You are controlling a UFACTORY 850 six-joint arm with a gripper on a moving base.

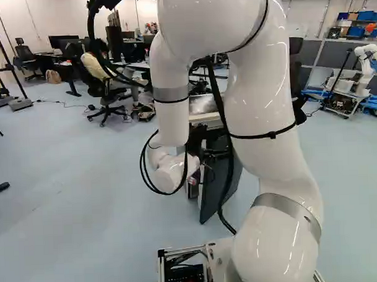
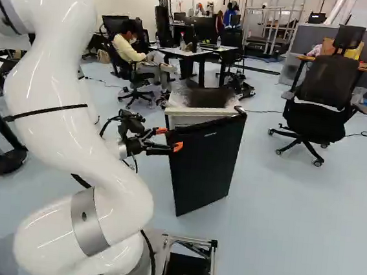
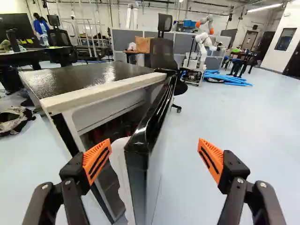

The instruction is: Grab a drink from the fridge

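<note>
Seeing fridge door [image 3: 137, 176] ajar, its upright free edge btwn gripper's [image 3: 155, 143] spread fingers, nearer the one on door's inner side; nothing gripped rn.

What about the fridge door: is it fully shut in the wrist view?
No, the door stands ajar, with the interior showing between it and the cabinet.

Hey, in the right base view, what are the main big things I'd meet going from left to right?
The white arm, then the black gripper, then the small black fridge, then the black office chair.
</note>
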